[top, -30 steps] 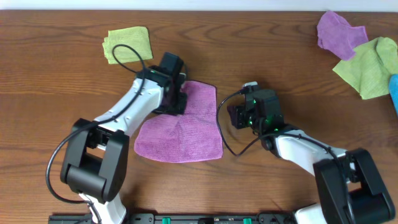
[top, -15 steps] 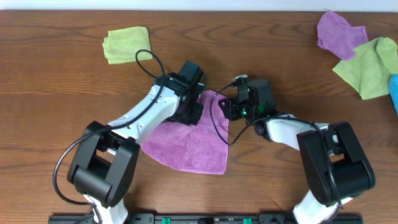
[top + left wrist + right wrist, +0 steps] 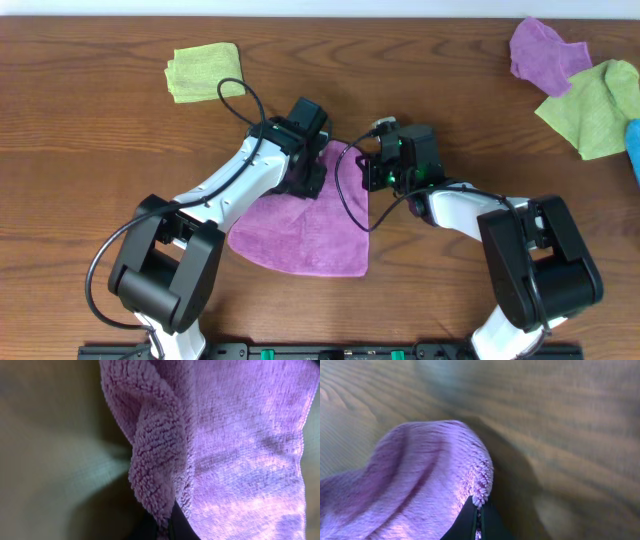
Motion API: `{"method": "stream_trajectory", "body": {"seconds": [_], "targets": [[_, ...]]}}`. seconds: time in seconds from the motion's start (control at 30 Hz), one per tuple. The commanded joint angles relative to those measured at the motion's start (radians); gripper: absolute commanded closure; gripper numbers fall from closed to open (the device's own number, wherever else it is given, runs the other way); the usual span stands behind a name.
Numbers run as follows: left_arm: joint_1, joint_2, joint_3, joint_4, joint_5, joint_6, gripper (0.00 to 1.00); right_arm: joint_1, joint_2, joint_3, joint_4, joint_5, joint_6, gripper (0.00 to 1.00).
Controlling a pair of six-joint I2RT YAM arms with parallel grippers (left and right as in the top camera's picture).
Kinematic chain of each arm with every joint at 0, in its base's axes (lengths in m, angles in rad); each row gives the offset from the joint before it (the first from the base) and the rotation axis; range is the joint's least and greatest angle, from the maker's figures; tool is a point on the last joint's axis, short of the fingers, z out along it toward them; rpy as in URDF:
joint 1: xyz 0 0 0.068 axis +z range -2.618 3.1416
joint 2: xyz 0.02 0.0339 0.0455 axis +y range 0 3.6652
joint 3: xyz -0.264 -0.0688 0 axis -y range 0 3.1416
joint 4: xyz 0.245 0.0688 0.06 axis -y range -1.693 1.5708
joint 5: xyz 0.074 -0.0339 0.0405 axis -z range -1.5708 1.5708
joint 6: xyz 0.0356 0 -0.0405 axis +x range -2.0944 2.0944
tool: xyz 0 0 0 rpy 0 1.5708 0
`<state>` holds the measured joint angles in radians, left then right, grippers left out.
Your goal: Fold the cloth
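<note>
dark wood table (image 3: 80, 150), purple cloth (image 3: 310, 230) spread mid-table, left gripper (image 3: 311, 181) and right gripper (image 3: 371, 177) each pinched tight on its far corners, lime-green cloth (image 3: 205, 70) and spare purple cloth (image 3: 545, 50) beyond, grippers closer together than a second earlier

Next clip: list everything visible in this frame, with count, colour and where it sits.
Large cloth: one, purple, table centre, its far edge lifted and pinched by both grippers.
Small cloth: one, purple, crumpled, far right of the table.
Green cloths: two, lime; one folded at far left, one crumpled at far right beside the small purple one.
Blue item: one, at the right edge, mostly cut off by the frame, cannot identify.
Table: one, brown wood.
Left gripper: one, black, shut on the large cloth's edge.
Right gripper: one, black, shut on the large cloth's edge.
</note>
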<state>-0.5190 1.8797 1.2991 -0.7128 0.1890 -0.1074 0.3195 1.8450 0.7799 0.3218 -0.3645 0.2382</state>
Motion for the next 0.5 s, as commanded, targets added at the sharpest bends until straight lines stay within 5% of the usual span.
{"method": "stream_trajectory", "body": {"seconds": [0.0, 0.17, 0.47], "targets": [[0.003, 0.016, 0.003, 0.076, -0.065, 0.003, 0.94, -0.015, 0.006, 0.073, 0.003, -0.043, 0.007, 0.99], [0.009, 0.016, 0.113, 0.047, -0.172, 0.003, 0.94, -0.018, -0.023, 0.295, -0.240, -0.109, -0.106, 0.98], [0.102, 0.016, 0.504, -0.093, -0.275, 0.103, 0.94, -0.020, -0.180, 0.673, -0.684, 0.088, -0.346, 0.99]]}}
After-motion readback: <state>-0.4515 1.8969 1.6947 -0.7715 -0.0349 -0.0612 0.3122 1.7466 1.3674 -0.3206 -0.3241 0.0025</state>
